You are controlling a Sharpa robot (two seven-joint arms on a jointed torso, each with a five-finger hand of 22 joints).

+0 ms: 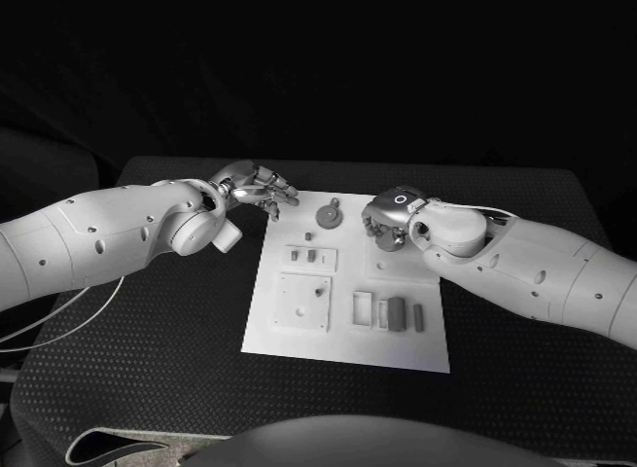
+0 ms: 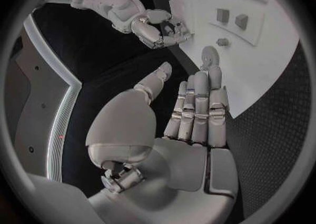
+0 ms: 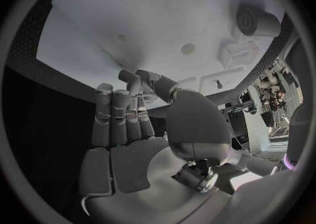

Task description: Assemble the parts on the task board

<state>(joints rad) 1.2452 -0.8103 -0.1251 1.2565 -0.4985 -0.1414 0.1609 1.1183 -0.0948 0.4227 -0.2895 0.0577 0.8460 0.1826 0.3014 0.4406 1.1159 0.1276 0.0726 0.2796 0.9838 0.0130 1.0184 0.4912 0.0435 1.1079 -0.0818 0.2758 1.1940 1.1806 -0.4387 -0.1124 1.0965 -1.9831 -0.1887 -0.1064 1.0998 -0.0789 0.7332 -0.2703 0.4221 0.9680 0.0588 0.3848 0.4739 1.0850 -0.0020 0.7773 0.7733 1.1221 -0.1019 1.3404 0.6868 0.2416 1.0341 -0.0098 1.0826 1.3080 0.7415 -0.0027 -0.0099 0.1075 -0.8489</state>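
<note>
The left hand [image 1: 258, 185] hung over the far left corner of the task board [image 1: 349, 345], its fingers [image 2: 197, 109] held straight and pressed side by side, the thumb standing a little apart; nothing lay in the palm. Just beyond those fingertips sat a round part with a short stem [image 1: 330, 215], flat on the white plate and apart from the hand. Past it, in a shallow raised tray [image 1: 312, 258], stood two small dark blocks [image 1: 302, 256].

The right hand [image 1: 390, 216] was down on the far right side of the board. Its fingers [image 3: 125, 116] were likewise ranged together, and the thumb curved in toward their tips; whether anything tiny was caught there I could not tell. Off beyond its thumb, in the right wrist view, a thick cylinder [image 3: 255, 21] lay on the board. Nearer the robot lay a square plate [image 1: 302, 301] and two open trays, with that cylinder and a thin bar beside them.
</note>
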